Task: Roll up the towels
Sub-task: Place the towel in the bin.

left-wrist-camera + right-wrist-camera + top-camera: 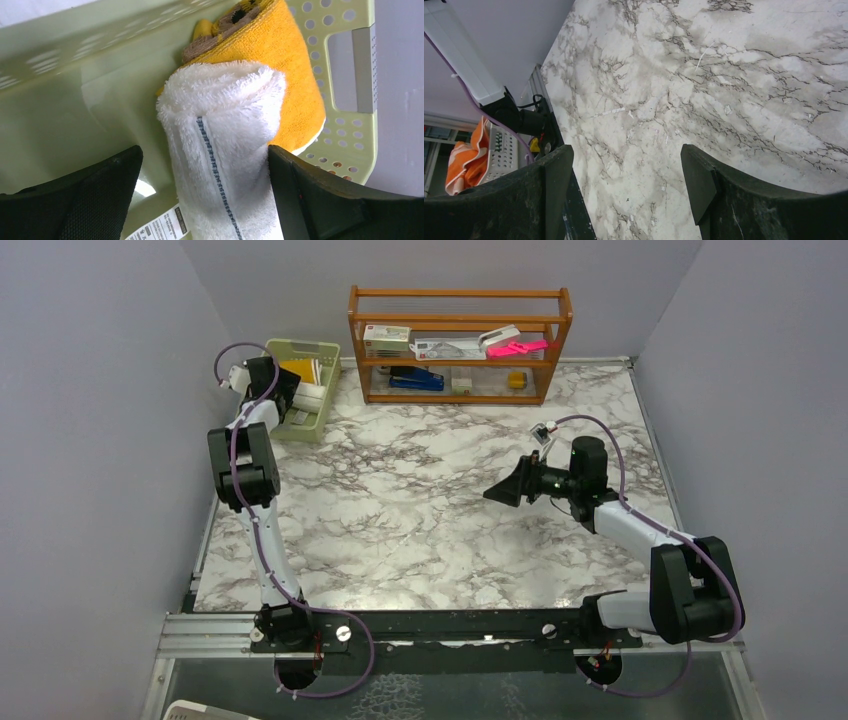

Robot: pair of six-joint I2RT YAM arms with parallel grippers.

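Marble tabletop (pixel 420 530) carries a green basket (pixel 322 418) at its far left. Inside it, the rolled white towel (pixel 225 150) lies against the yellow towel (pixel 290 65). The left pincer (pixel 204 157) is spread around the white towel. The right pincer (pixel 626 155), also spread, hangs over bare marble.

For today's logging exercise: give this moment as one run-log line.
left hand: open around rolled white towel | right hand: open, empty | yellow towel: rolled, against white, both in green basket

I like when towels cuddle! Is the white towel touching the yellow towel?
Touching. The left wrist view shows the rolled white towel lying right against the yellow towel in the green basket, with no gap between them.
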